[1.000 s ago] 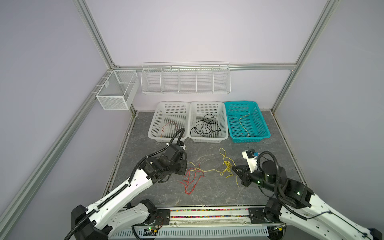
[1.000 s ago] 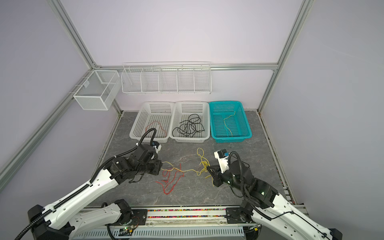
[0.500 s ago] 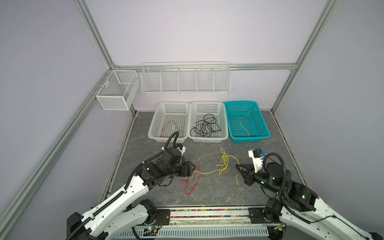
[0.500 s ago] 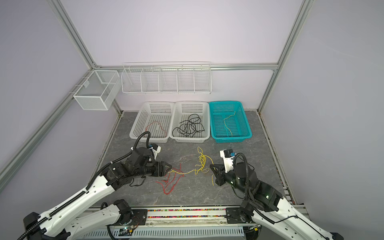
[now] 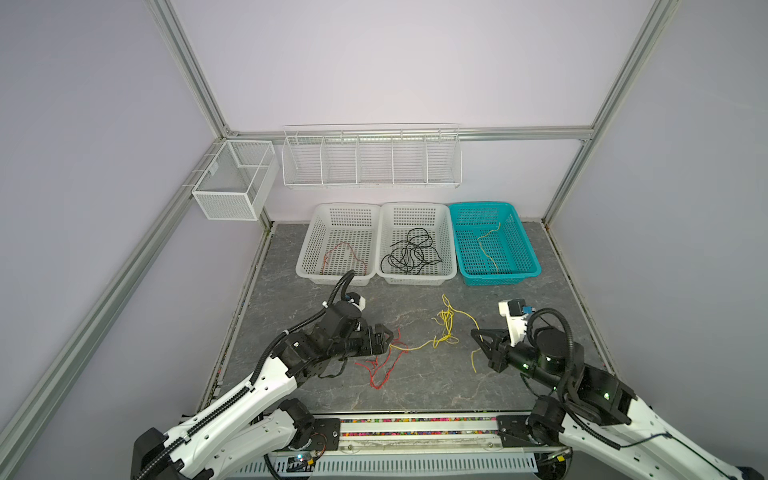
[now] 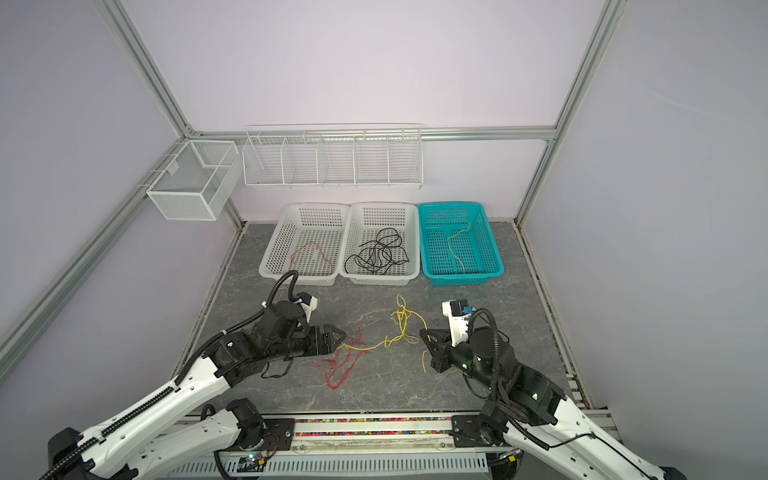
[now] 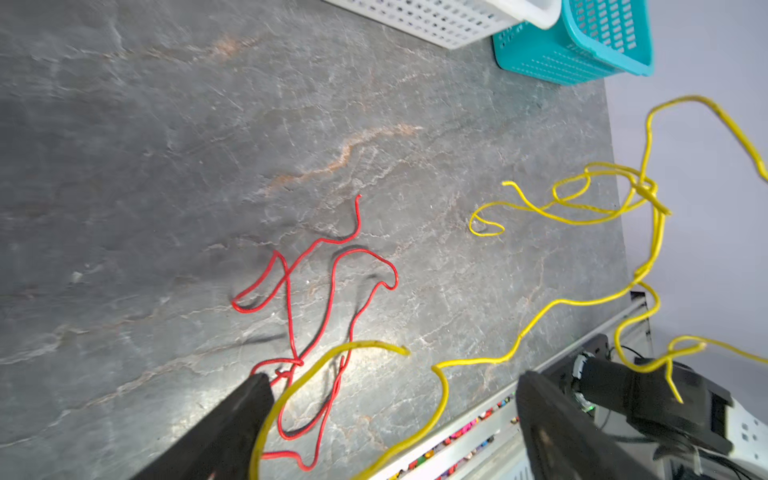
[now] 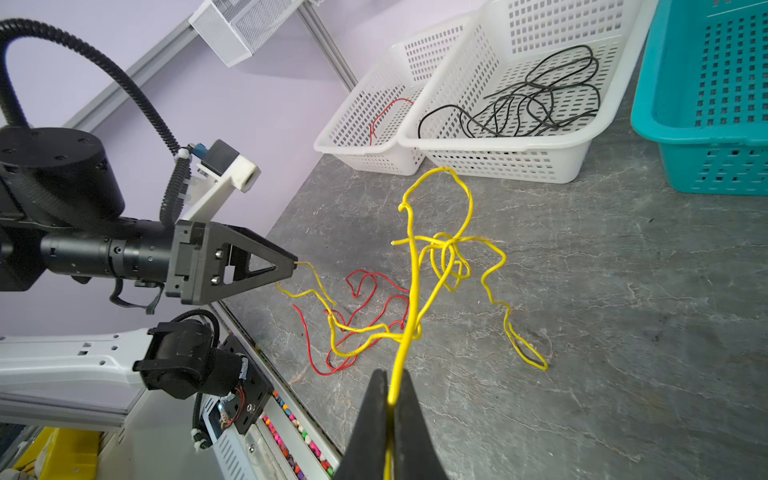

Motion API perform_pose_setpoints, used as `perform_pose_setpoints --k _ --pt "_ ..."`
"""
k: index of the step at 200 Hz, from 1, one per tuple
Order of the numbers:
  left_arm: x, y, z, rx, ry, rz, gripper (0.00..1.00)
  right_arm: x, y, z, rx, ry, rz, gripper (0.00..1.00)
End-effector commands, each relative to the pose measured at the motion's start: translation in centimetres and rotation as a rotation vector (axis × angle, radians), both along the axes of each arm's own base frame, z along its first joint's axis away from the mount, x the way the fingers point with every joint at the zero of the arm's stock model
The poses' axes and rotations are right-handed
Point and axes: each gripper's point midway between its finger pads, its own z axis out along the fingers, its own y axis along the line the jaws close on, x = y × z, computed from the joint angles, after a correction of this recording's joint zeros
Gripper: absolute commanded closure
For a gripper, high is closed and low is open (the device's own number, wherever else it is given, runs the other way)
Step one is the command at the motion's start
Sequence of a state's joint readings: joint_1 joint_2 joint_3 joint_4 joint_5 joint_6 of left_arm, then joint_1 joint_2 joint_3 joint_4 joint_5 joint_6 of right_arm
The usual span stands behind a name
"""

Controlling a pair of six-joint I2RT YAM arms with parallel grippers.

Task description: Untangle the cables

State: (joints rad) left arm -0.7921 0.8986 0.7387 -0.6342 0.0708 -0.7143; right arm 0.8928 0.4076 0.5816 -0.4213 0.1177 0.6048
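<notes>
Yellow cable (image 5: 446,332) spans the gap between the two tools, its long axis running side to side across the grey worktop (image 5: 415,399) in both top views. The right tool (image 8: 392,374) is clamped on one stretch of it. The strand emerges from the closed jaws and rises to a knotted cluster that sits nearer this tool than the other. From the cluster one loop points toward the baskets, and a free tail drops to the worktop just beside the right tool.

The opposite end reaches the left tool (image 7: 392,376), whose jaws stand wide apart. The strand passes between the fingers (image 7: 232,424), close to one; contact cannot be told.

Red cable (image 5: 380,370) lies slack on the worktop just beside the left tool's tip and is crossed by the yellow strand. Its long axis runs from the tip toward the front rail (image 5: 415,428).

At the back, black cables (image 5: 409,253) rest in the middle white basket (image 5: 415,277).
</notes>
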Motion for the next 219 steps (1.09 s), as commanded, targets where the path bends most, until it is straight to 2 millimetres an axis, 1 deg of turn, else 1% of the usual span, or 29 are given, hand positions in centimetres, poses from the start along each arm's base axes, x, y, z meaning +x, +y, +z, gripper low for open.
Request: perform_pose_setpoints --k 1,14,37,46,75,88,122,143,156,175,198,219 --pt "1.8 1.1 1.2 0.075 -0.1 0.04 0.03 0.1 -0.6 0.7 0.057 -0.017 -0.037 0.94" --pt "2.5 1.4 1.3 0.096 -0.126 0.061 0.0 -0.1 -0.9 1.1 0.076 -0.025 -0.039 0.94" --pt "3.1 1.8 1.5 0.108 -0.151 0.087 0.01 -0.3 -1.8 1.3 0.077 -0.032 -0.061 0.94" --pt "2.9 1.2 1.7 0.072 -0.148 0.067 0.01 -0.2 -1.9 1.2 0.073 -0.029 -0.07 0.94" --pt "1.1 -2.8 2.6 -0.173 -0.133 -0.085 0.0 -0.1 -1.8 1.0 0.062 -0.017 -0.073 0.94" --pt "0.5 -3.5 2.5 -0.21 -0.156 -0.145 0.01 0.1 -1.9 1.3 0.059 -0.019 -0.082 0.94" --pt "-0.3 -3.9 2.5 -0.161 -0.31 -0.266 0.04 0.4 -2.1 2.1 0.049 -0.007 -0.109 0.94" --pt "-0.9 -4.8 2.8 -0.216 -0.409 -0.282 0.07 0.6 -2.4 2.3 0.048 0.015 -0.135 0.94" --pt "-1.1 -5.0 2.9 -0.165 -0.488 -0.291 0.07 0.7 -2.5 2.4 0.058 0.036 -0.151 0.94" --pt "-1.7 -5.9 3.1 -0.103 -0.581 -0.366 0.07 0.8 -2.4 2.7 0.073 0.054 -0.161 0.94" --pt "-1.4 -6.6 3.2 -0.07 -0.649 -0.382 0.06 0.8 -1.9 3.5 0.079 0.064 -0.143 0.94" --pt "-1.1 -7.9 3.3 -0.053 -0.721 -0.427 0.06 0.7 -1.6 4.2 0.089 0.069 -0.131 0.94"
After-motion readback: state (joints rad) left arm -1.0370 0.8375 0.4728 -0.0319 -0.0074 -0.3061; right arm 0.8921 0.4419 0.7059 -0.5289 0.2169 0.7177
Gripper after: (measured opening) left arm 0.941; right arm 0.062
